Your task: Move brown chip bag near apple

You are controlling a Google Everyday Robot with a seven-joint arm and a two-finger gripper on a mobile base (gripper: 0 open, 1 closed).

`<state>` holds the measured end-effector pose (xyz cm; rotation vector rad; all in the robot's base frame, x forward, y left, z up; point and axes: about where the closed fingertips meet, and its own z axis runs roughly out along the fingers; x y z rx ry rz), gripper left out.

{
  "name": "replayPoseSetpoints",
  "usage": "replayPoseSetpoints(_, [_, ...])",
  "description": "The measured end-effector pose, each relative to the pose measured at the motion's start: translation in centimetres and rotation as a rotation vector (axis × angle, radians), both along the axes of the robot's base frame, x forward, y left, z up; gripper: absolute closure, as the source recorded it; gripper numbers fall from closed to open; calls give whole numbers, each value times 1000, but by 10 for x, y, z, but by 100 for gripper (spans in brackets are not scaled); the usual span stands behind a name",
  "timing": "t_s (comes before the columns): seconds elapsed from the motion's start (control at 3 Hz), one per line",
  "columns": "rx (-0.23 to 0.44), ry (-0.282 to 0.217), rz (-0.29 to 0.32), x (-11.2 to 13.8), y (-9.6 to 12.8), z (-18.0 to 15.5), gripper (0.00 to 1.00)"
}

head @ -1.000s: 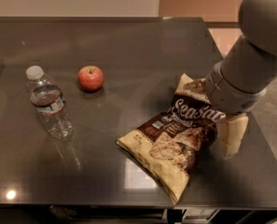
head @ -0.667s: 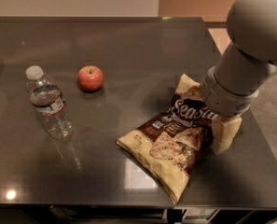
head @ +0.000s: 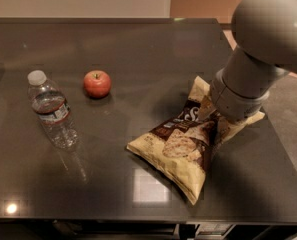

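The brown chip bag (head: 180, 146), cream-yellow and dark brown with pictured chips, lies flat on the dark table (head: 138, 49), right of centre. The apple (head: 97, 83), small and red, stands well to the bag's upper left, apart from it. My gripper (head: 223, 129) is down at the bag's upper right part, under the big grey arm (head: 258, 59). The arm's wrist hides most of the gripper and covers part of the bag's lettering.
A clear plastic water bottle (head: 52, 110) with a white cap stands upright at the left, below and left of the apple. The table's right edge (head: 273, 129) runs just beyond the arm, and its front edge is close below the bag.
The arm has moved left and lower over the bag's upper right end, covering more of the lettering. The bag is squeezed and its lower end has shifted up a little; the apple and bottle stay where they were.
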<state>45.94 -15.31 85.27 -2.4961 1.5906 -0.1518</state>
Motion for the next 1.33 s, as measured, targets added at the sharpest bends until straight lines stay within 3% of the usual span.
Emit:
replayPoseSetpoints(0.33, [-2,-53,19,17,14,15,87])
replayPoseSetpoints(0.67, [14,-112,51,40,35,36,100])
replayPoseSetpoints(1.33, [66,-200,109,85,79,65,100])
